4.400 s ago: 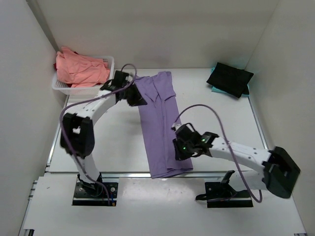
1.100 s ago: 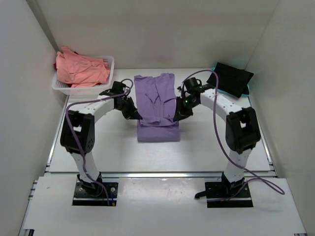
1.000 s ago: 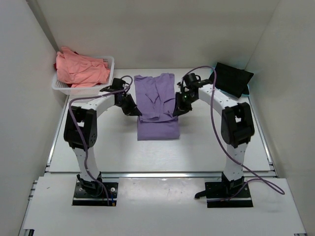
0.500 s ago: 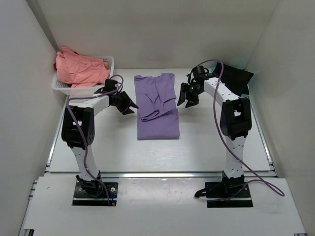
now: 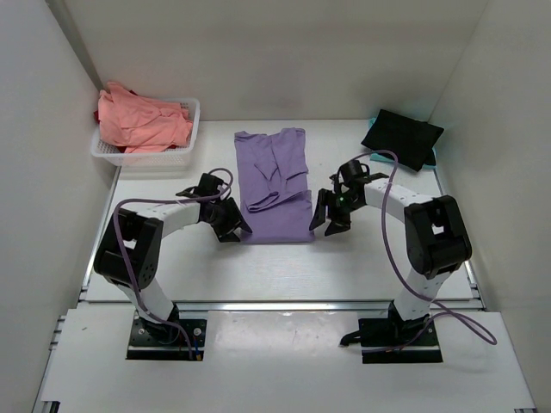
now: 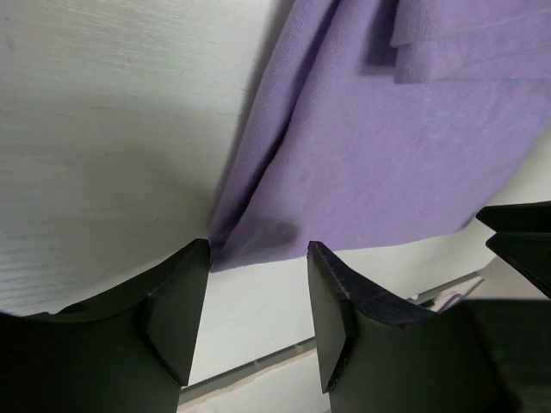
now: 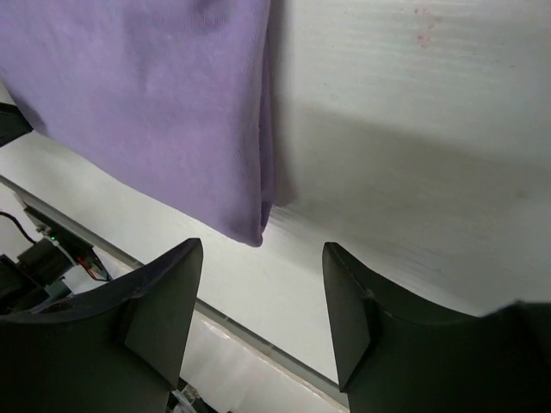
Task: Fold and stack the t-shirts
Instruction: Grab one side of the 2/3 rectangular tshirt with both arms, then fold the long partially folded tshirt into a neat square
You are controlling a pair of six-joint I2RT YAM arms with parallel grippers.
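Observation:
A lavender-purple t-shirt (image 5: 275,185) lies on the table, its near part folded back to about the middle. My left gripper (image 5: 234,228) is low at the shirt's near left corner (image 6: 250,249), open, nothing between its jaws. My right gripper (image 5: 322,222) is low at the near right corner (image 7: 254,228), open and empty too. Salmon-pink t-shirts (image 5: 142,120) fill a white basket (image 5: 191,107) at the back left. A folded black t-shirt (image 5: 401,138) lies at the back right on a teal one (image 5: 375,156).
White walls close in the table on the left, back and right. The near table edge (image 5: 275,303) runs just before both arm bases. Purple cables loop above each arm.
Both grippers let go of the purple shirt's folded edge, opened and swung outward, then came down toward me to the near corners of the folded shirt.

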